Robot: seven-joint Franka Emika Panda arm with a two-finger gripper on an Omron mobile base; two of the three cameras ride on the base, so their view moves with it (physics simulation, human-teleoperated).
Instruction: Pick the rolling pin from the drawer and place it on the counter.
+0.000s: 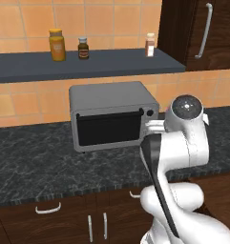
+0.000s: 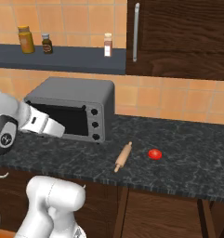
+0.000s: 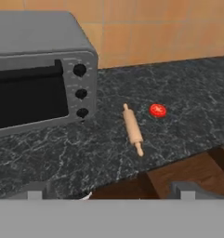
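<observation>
From the hand camera I see only the two grey tips of my claw [image 3: 111,194] at the bottom edge, set wide apart with nothing between them. Beyond them the slim pale tan wooden rolling pin [image 3: 132,128] lies flat on the dark grey-black marbled stone table [image 3: 187,93], just beside a small red tomato-like thing [image 3: 157,110]. Farther back stands a grey toaster oven [image 3: 36,69] against the orange tiled wall [image 3: 155,32].
</observation>
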